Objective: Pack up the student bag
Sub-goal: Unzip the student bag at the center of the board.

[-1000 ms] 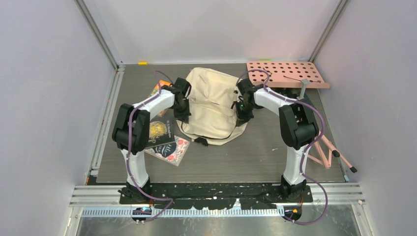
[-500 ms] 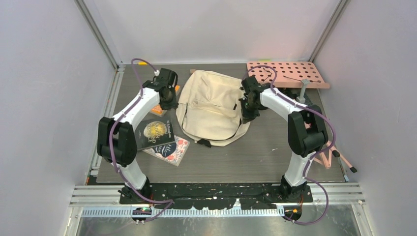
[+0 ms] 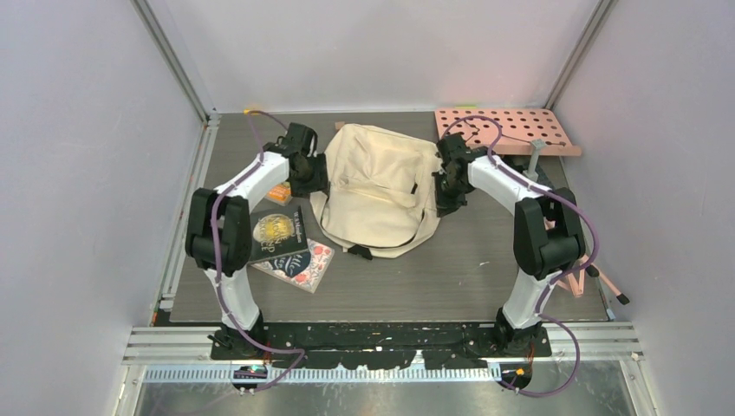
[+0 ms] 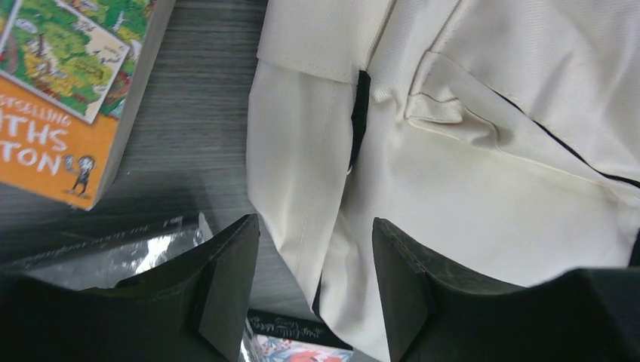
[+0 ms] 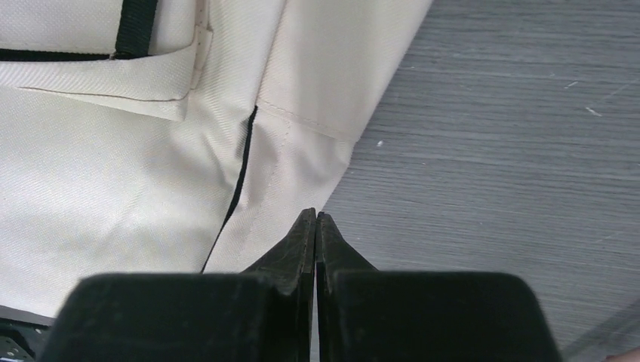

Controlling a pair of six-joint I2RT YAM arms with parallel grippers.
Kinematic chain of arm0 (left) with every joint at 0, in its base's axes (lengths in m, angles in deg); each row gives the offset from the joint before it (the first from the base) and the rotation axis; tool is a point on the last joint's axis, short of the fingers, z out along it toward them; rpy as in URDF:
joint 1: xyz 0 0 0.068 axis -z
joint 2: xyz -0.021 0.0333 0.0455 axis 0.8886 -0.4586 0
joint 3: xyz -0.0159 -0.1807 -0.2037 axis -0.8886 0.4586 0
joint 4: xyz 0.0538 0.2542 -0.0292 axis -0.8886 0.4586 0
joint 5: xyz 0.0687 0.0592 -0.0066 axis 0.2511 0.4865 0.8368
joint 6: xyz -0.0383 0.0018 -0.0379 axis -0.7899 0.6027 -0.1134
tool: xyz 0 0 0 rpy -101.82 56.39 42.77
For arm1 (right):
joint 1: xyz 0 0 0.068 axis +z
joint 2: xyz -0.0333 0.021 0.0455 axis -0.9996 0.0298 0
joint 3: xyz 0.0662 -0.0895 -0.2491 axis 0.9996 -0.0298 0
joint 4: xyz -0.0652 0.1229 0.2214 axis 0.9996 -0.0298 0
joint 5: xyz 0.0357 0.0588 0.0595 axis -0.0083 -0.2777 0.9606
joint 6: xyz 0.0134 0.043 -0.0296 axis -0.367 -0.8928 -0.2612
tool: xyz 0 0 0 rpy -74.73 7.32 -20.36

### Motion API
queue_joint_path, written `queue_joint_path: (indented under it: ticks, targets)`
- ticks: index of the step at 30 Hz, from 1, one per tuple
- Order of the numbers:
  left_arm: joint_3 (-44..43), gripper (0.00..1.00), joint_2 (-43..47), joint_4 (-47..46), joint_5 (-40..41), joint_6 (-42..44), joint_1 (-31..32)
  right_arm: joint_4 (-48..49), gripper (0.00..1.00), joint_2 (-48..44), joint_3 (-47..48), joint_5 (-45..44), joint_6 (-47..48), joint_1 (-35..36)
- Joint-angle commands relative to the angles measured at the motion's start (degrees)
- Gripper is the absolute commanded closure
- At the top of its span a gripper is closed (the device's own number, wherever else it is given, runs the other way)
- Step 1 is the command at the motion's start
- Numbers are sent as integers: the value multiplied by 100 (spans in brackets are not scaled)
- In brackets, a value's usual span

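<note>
The student bag (image 3: 377, 191) is a cream backpack with black zippers, lying flat mid-table. My left gripper (image 3: 316, 178) is at its left edge. In the left wrist view it (image 4: 315, 226) stands open, with a fold of the bag (image 4: 490, 173) lying loose below the gap between the fingers. My right gripper (image 3: 446, 186) is at the bag's right edge. The right wrist view shows it (image 5: 315, 215) shut, tips just over the bag's (image 5: 113, 173) side seam, with no fabric seen between them.
An orange book (image 3: 279, 192) (image 4: 68, 83), a dark gold-printed book (image 3: 276, 232) and a floral book (image 3: 299, 264) lie left of the bag. A pink perforated board (image 3: 507, 130) sits at the back right. Pink sticks (image 3: 598, 277) lean at the right edge.
The bag has stayed in about the same place and at about the same size. My left gripper has opened and let go of the bag's left side. The right gripper moved right and back, staying shut.
</note>
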Motion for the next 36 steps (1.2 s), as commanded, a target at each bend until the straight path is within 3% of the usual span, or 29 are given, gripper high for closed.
queue_joint_path:
  ticks: [1, 6, 10, 15, 18, 25, 30, 33, 36]
  targets:
    - [-401, 41, -448, -101, -144, 274, 8, 74, 92, -452, 172, -151, -167, -45]
    - [-595, 43, -850, 13, -156, 469, 8, 74, 79, -422, 572, -91, -275, -40]
    - [-552, 45, -990, -170, -443, 529, 8, 103, 77, -299, 853, -44, -341, -24]
    - [-477, 84, -956, -88, -551, 512, 8, 117, 74, -42, 1323, 11, -240, 148]
    - [-102, 99, -643, -377, -976, 362, 8, 97, 69, 245, 1841, 84, -135, 309]
    - [1096, 100, 425, -1673, -2192, -587, 53, 248, 61, 990, 2888, 996, -290, 520]
    - [1953, 100, 1140, -2422, -2408, -1319, 131, 206, 58, 1479, 3554, 1717, -428, 729]
    - [2262, 100, 1340, -2666, -2501, -1454, 131, 189, 48, 1756, 3861, 2169, -453, 897]
    - [2422, 100, 1446, -2759, -2580, -1448, 131, 151, 45, 1960, 4058, 2430, -522, 1127]
